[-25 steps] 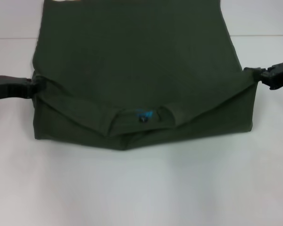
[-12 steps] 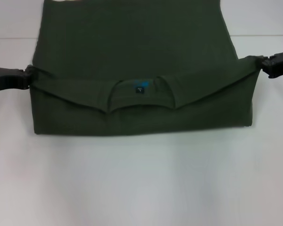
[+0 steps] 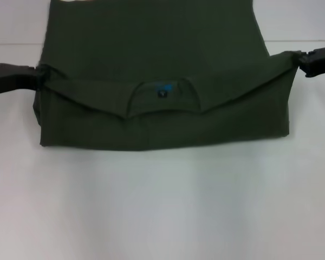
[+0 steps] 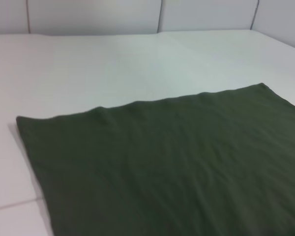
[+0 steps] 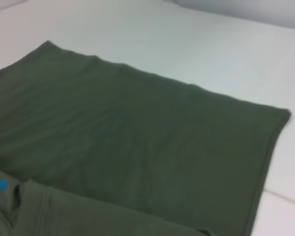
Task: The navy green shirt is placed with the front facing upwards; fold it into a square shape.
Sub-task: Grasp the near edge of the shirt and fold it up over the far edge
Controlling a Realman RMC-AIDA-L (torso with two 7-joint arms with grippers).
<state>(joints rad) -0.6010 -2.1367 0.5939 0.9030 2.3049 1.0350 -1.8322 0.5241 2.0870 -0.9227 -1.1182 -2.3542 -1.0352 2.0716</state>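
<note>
Mid-fold: left gripper (image 3: 37, 79) and right gripper (image 3: 302, 60) pinch the shirt (image 3: 157, 49) at its side edges, collar end doubled over, lengthwise fold unfinished on the desk (image 3: 162, 206).

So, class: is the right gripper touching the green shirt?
Touching. In the head view the right gripper meets the navy green shirt at its right corner, where the cloth is drawn up to the fingertips. No gap shows.
</note>
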